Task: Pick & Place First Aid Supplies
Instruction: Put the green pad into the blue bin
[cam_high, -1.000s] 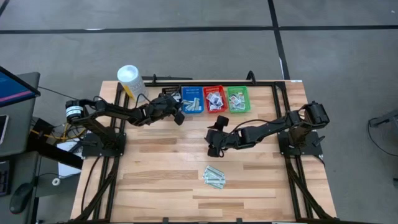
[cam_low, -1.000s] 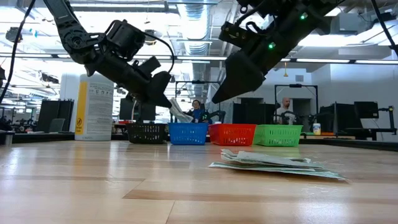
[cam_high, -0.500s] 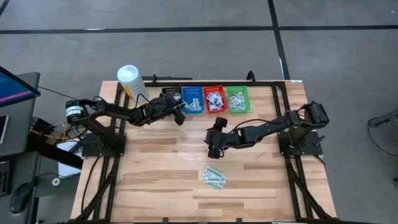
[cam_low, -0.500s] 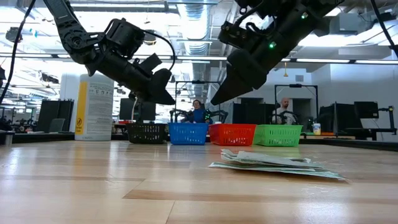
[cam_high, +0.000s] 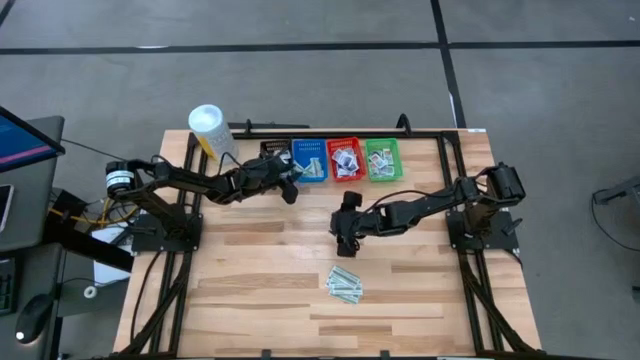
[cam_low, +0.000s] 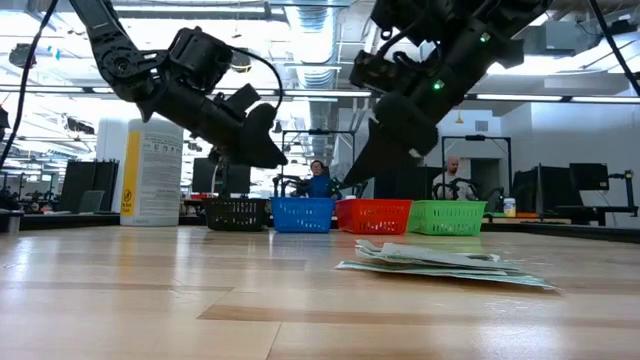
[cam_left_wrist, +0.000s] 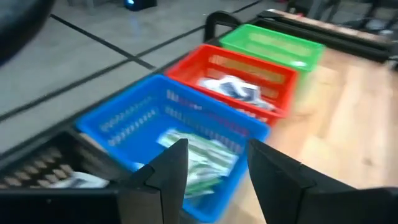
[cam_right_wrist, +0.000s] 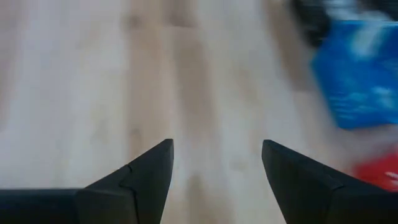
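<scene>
A small pile of first aid supplies (cam_high: 345, 284), white packets and pale-green strips, lies flat on the wooden table (cam_high: 250, 300) near its front; it also shows in the low view (cam_low: 440, 262). More pale-green strips (cam_left_wrist: 200, 155) lie in the blue basket (cam_high: 309, 160), and white packets (cam_left_wrist: 233, 87) lie in the red basket (cam_high: 346, 160). My left gripper (cam_left_wrist: 214, 168) hovers open just in front of the blue basket, with nothing between its fingers. My right gripper (cam_high: 345, 238) hangs open above bare wood (cam_right_wrist: 214, 162), between the baskets and the pile.
A black basket (cam_high: 275, 152) and a green basket (cam_high: 382, 159) flank the blue and red ones along the far edge. A tall white tub (cam_high: 207, 125) with a yellow label stands at the far left corner. A black frame rail (cam_high: 440, 135) borders the table.
My left gripper has opened above the blue basket and let go of a pale strip. The strip hung from its fingers a second ago and is gone from them now. My right gripper has tipped its fingers a little further down and sunk slightly.
</scene>
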